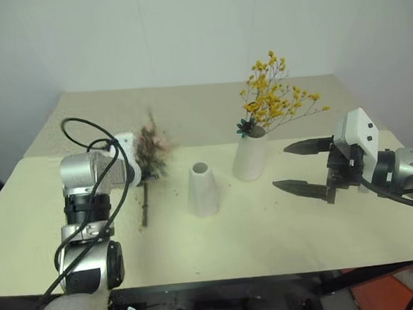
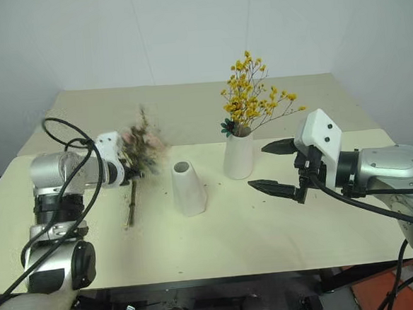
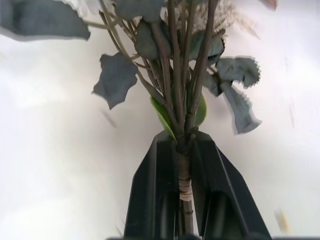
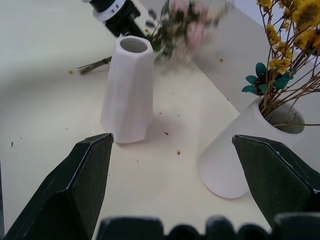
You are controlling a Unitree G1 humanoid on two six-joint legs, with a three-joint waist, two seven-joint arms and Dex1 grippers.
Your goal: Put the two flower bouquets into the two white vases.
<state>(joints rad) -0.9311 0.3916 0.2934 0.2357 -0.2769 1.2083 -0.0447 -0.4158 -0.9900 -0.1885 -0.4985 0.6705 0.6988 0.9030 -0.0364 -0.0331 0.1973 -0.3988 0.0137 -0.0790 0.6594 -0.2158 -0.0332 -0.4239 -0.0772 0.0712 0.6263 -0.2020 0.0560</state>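
Left arm (image 1: 84, 227): silver-grey cylindrical segments joined by black collars, glossy black round joint cap low down, white wrist block. Thick black cable (image 1: 92, 138) loops over the forearm. Right arm (image 2: 385, 171): silver-grey shell, white angular wrist housing (image 2: 320, 136), black bracket, black cables trailing below. Right gripper (image 1: 303, 168): two black tapered, pointed fingers (image 4: 75, 185). Left gripper (image 3: 186, 200): black, wedge-shaped fingers.

Yellow spray (image 1: 273, 93) in right vase (image 1: 250, 159), empty vase (image 1: 202, 188) left of it, rose bouquet (image 1: 149, 150) further left
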